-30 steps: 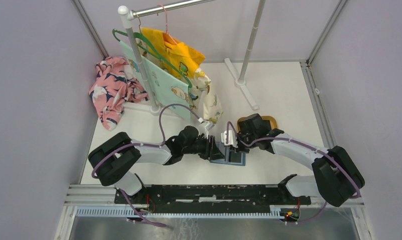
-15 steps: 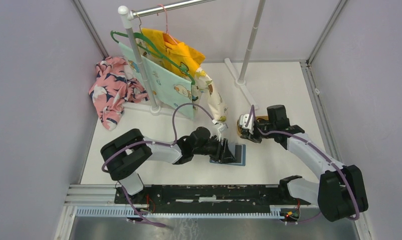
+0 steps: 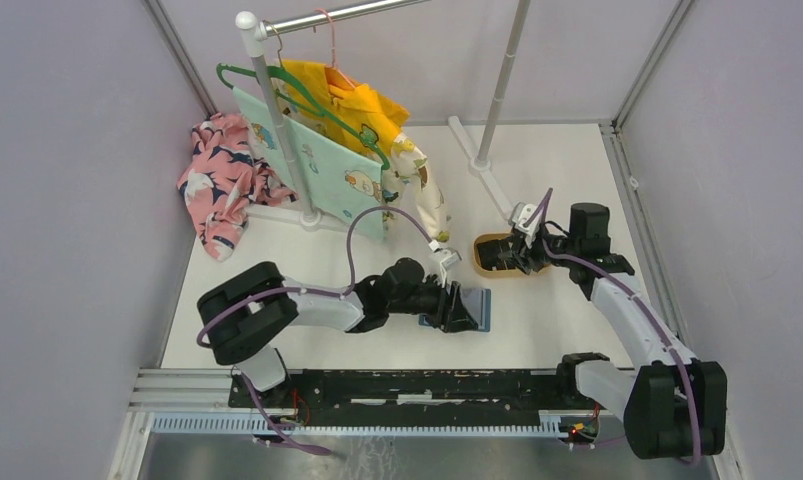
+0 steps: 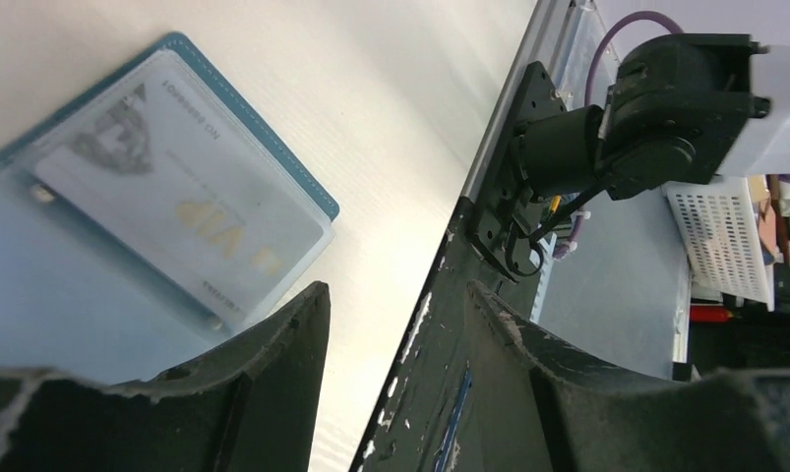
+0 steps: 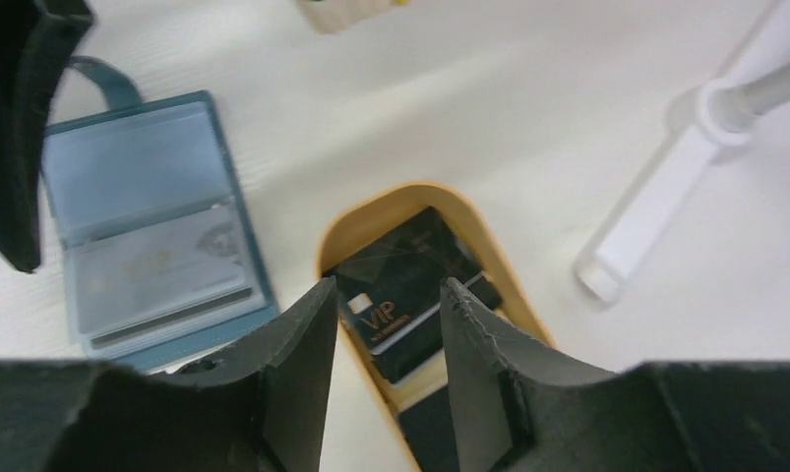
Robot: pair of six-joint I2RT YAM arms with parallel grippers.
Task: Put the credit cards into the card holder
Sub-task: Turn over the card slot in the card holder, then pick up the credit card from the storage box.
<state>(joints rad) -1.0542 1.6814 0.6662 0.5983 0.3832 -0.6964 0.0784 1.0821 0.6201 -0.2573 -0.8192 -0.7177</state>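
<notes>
Your left tool (image 4: 395,295) has its jaws apart with nothing between them, low over the open card holder (image 4: 174,187). A slotted card (image 4: 179,211) shows through its clear sleeve. Your right tool (image 5: 386,290) is also spread and grips nothing, above the tan tray (image 5: 410,192), where dark credit cards (image 5: 410,258) lie overlapping. On the surface (image 3: 557,170) the tray sits at 1 o'clock from the holder, near but apart.
</notes>
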